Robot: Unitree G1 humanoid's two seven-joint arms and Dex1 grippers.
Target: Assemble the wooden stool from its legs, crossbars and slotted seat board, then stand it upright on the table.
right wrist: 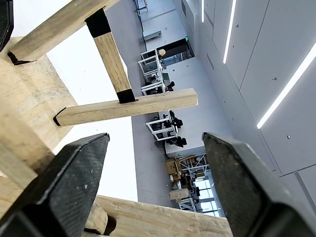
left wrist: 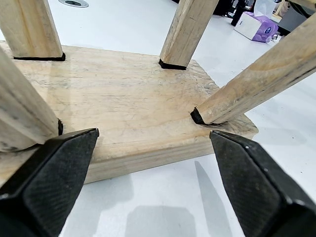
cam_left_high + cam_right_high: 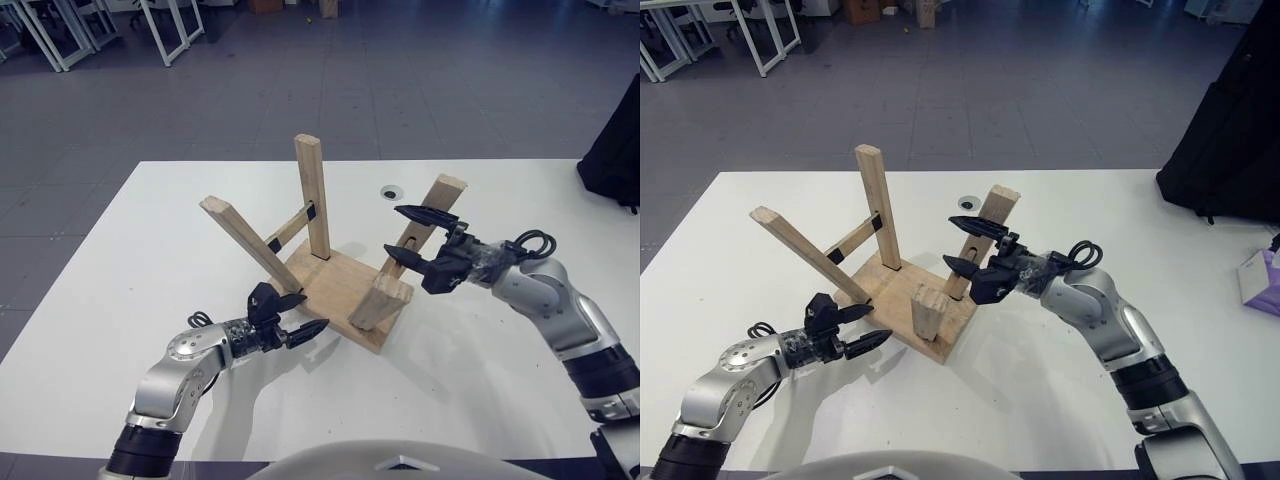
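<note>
Both claws are spread wide on my screens, and neither one pinches anything. My left claw [image 3: 311,312] hovers low over the white table [image 3: 500,390], its fingertips just off the near edge of the seat board [image 3: 345,305] and apart from the wood. My right claw [image 3: 392,231] is up at the right leg [image 3: 447,192], with one finger higher along it and one lower. I cannot tell whether either finger touches.

On the table, the stool [image 3: 325,275] sits upside down near the middle, between my two arms. Its seat board lies on the tabletop with four legs set into black-rimmed slots. At the back, the upright leg [image 3: 313,190] stands nearly straight. Beside it, the left leg [image 3: 238,238] slants outward to the left, while the right leg leans away to the right. Closest to me, the near leg [image 3: 380,300] tips toward the camera. A crossbar [image 3: 291,228] with black ends joins the left leg to the upright one. Behind the stool a small round grommet [image 3: 391,190] is set into the tabletop.
</note>
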